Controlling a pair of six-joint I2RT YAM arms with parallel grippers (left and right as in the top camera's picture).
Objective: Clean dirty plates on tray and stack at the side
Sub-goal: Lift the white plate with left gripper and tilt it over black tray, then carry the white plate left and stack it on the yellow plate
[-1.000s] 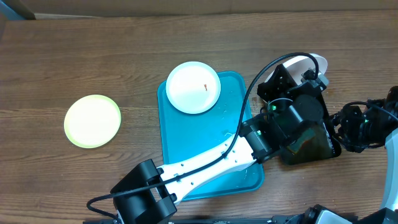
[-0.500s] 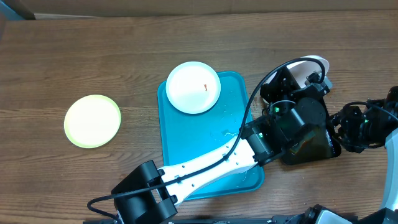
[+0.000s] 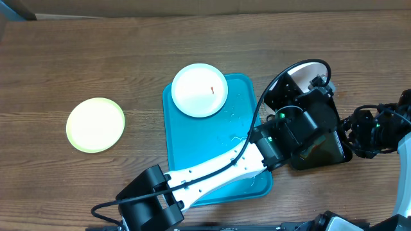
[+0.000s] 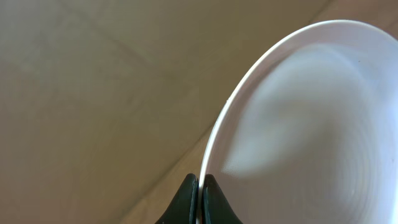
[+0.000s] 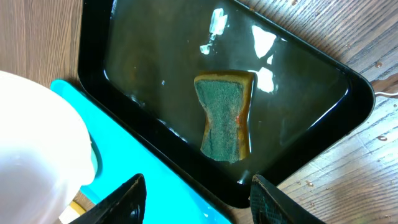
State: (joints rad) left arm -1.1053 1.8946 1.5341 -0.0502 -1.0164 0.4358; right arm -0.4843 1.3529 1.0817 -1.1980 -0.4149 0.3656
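The left gripper (image 4: 200, 196) is clamping its fingers together on the rim of a white plate (image 4: 311, 124), holding it tilted up on edge in the air. Seen from overhead, this held plate is hanging just past the far end of the black tray (image 3: 329, 154), to the right of the blue tray (image 3: 212, 173), with the left arm reaching across the blue tray to get there. The right gripper (image 5: 198, 190) is hovering with its fingers spread apart and nothing between them, over the near rim of the black tray, where a sponge (image 5: 225, 115) is lying in shallow liquid. A second white plate (image 3: 200, 90), bearing a small red smear, is sitting on the blue tray's far left corner, overhanging the rim. A green plate (image 3: 96, 124) is lying on the table (image 3: 96, 51), well apart to the left.
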